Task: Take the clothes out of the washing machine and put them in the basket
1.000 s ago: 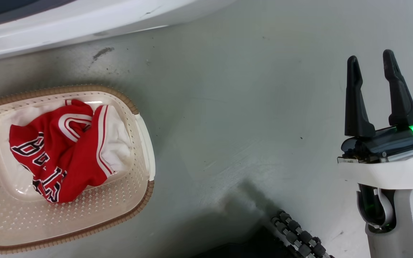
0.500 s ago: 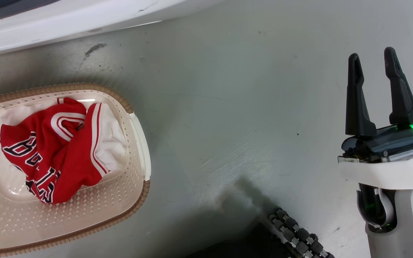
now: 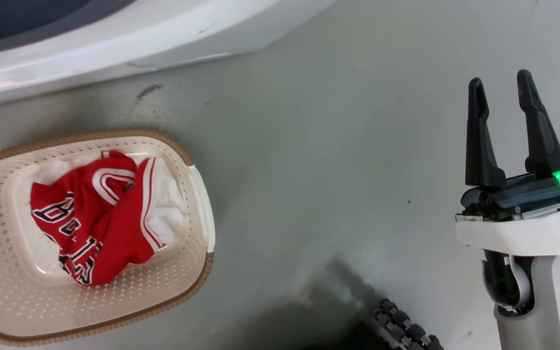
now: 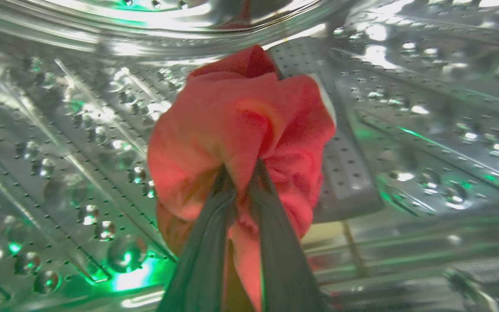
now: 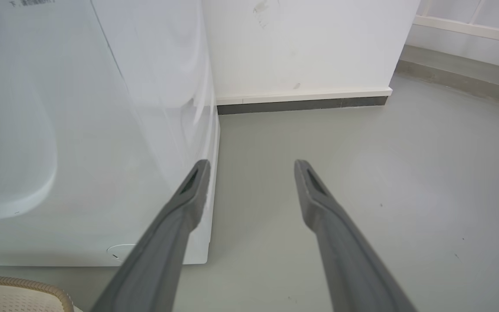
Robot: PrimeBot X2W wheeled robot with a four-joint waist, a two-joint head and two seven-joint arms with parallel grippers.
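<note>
A red jersey (image 3: pixel 90 218) with white trim and dark lettering lies crumpled in the cream basket (image 3: pixel 183 287) on the floor at the head view's lower left. Inside the steel drum (image 4: pixel 59 143) of the washing machine (image 3: pixel 114 43), my left gripper (image 4: pixel 241 171) is shut on a bunched red garment (image 4: pixel 236 125), lifted off the drum wall. My right gripper (image 3: pixel 499 83) stands open over bare floor at the right, its fingers (image 5: pixel 193 190) empty and pointing past the machine's white front (image 5: pixel 102 151).
The basket's brown rim corner (image 5: pixel 20 284) shows at the right wrist view's lower left. A white wall with a dark skirting (image 5: pixel 301 104) stands beyond the machine. My wheeled base (image 3: pixel 401 330) sits at the head view's bottom edge. Grey floor (image 3: pixel 319 160) lies between basket and right arm.
The head camera has shifted, so basket and machine sit lower and further right in the picture. The right gripper stays open and hardly moves.
</note>
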